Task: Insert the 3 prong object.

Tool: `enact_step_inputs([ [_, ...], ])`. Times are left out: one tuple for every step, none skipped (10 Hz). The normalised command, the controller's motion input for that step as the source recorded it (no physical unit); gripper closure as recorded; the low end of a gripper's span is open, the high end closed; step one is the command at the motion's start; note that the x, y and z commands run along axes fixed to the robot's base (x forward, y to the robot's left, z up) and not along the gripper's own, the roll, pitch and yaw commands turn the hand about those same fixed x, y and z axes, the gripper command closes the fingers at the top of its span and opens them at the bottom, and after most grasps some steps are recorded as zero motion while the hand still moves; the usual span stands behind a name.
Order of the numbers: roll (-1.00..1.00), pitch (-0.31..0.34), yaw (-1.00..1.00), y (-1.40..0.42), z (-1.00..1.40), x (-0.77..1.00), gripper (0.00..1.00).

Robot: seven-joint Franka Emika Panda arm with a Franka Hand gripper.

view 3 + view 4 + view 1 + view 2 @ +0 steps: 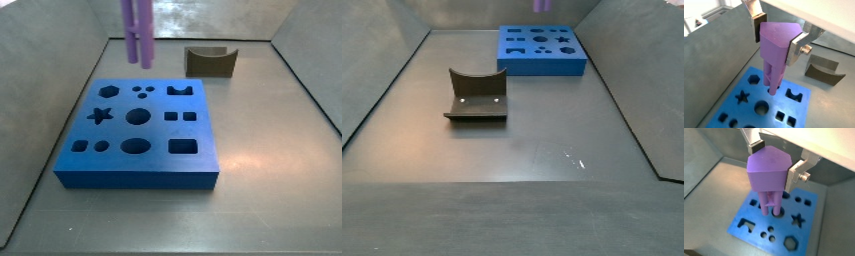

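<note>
Purple 3 prong object (775, 47) hangs upright above the far part of the blue board (140, 165), prong tips apart from its surface, so I judge the step is best done by lining the prongs over their matching triangle of holes, keeping the piece vertical, and lowering slowly without scraping the rim of a neighbouring cutout. The gripper (776, 162), poised over the board in both wrist views, has its silver fingers (799, 46) clamped on the object's thick upper block, spread as wide as that block and touching nothing else, while the dark brown curved block (477, 95) lies well apart.
</note>
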Motion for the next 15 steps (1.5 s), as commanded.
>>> enact_step_inputs([
  [0.02,-0.201,-0.62,0.3,-0.37,-0.55,1.0],
  [0.01,-0.11,-0.75,0.21,-0.58,-0.49,1.0],
  [0.0,-0.094,-0.92,0.08,-0.65,-0.25,1.0],
  [0.0,-0.106,-1.0,0.0,-0.66,-0.08,1.0],
  [-0.1,-0.163,-0.81,0.03,-0.54,-0.11,1.0],
  [-0.19,-0.14,-0.61,0.15,-0.33,-0.09,1.0],
  [-0.22,-0.047,-0.49,0.29,-0.24,0.0,1.0],
  [-0.05,0.0,-0.18,0.22,-0.1,0.04,1.0],
  [0.0,0.0,-0.23,0.28,-0.2,0.31,1.0],
  [0.01,0.013,-0.26,0.17,-0.22,0.25,1.0],
  [0.02,0.0,-0.07,0.07,-0.15,0.21,1.0],
  [0.03,0.0,-0.04,0.08,-0.19,0.25,1.0],
  [0.02,0.0,-0.05,0.1,-0.27,0.25,1.0],
  [0.03,0.027,0.0,0.17,-0.21,0.1,1.0],
  [0.03,0.047,0.0,0.17,-0.16,0.06,1.0],
])
